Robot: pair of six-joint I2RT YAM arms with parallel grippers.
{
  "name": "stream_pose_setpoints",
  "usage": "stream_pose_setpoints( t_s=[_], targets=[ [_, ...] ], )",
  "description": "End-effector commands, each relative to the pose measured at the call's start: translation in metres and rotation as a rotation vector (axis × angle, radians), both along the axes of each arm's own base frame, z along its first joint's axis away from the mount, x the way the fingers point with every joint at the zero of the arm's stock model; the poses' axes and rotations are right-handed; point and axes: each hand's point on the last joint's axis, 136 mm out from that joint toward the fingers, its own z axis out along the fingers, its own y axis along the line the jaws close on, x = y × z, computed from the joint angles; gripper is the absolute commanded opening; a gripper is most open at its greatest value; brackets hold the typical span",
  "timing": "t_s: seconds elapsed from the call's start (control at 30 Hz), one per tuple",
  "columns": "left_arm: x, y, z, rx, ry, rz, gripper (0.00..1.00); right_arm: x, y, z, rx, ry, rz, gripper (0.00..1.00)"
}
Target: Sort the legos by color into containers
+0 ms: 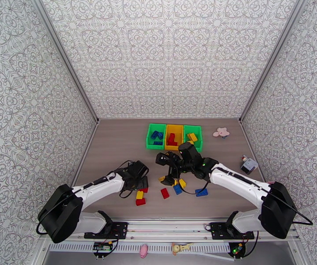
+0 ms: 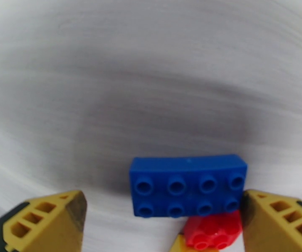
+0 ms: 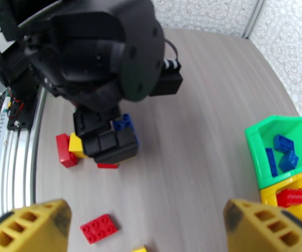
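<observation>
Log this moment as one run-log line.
left gripper open, straddling blue brick | right gripper open, empty | containers partly filled | legos loose on table

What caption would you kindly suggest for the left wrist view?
Open left gripper frames a blue brick, with a red brick beside it.

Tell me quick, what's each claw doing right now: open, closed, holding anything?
Left claw: open, straddling a blue eight-stud lego, not gripping it.
Right claw: open, holding nothing.
</observation>
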Motion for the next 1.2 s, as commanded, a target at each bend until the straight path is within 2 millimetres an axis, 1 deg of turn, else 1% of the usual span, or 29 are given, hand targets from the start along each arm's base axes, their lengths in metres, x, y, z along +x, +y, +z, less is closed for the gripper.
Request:
stream_pose_setpoints(
  t_s=[0.0,0.1,0.23,0.3,0.37,0.5,0.53,0.63,0.73,0.87,1.0,1.1,1.17],
  targets=[
    [0.007,-0.007,0.001,-0.019,0.005,-0.008,0.96,-0.001,0.0,0.009,0.012,-0.023,-0.002,1.0],
    [0.009,-0.01,-0.003,-0.015,0.022,-0.016,0.89,-0.001,0.0,0.011,0.02,-0.028,-0.003,0.99],
    [0.009,-0.012,-0.007,-0.011,0.04,-0.023,0.8,-0.001,-0.002,0.008,0.01,-0.025,-0.007,1.0],
    [0.008,-0.011,-0.009,-0.009,0.042,-0.025,0.74,-0.002,-0.002,0.006,0.007,-0.02,-0.006,1.0],
    [0.008,-0.01,-0.009,-0.008,0.043,-0.022,0.66,-0.003,-0.003,0.005,0.007,-0.016,-0.006,0.99],
    [0.008,-0.01,-0.008,-0.013,0.041,-0.021,0.55,-0.004,-0.003,0.006,0.013,-0.014,-0.008,0.99],
    [0.008,-0.011,-0.006,-0.015,0.038,-0.021,0.53,-0.004,-0.003,0.007,0.014,-0.016,-0.008,0.99],
    [0.011,-0.012,-0.001,-0.017,0.023,-0.028,0.52,-0.004,-0.004,0.01,0.02,-0.024,-0.012,1.0],
    [0.018,-0.019,0.014,-0.04,-0.032,-0.068,0.53,0.0,-0.005,0.014,0.033,-0.041,-0.032,1.0],
    [0.031,-0.036,0.044,-0.087,-0.145,-0.159,0.54,0.016,-0.009,0.022,0.07,-0.093,-0.136,1.0],
    [0.047,-0.046,0.073,-0.117,-0.267,-0.221,0.54,0.024,-0.015,0.031,0.121,-0.12,-0.196,1.0],
    [0.073,-0.063,0.099,-0.16,-0.426,-0.271,0.53,0.029,-0.018,0.036,0.167,-0.133,-0.228,0.99],
    [0.097,-0.073,0.12,-0.2,-0.536,-0.268,0.51,0.034,-0.02,0.041,0.198,-0.15,-0.255,0.99]
  ],
)
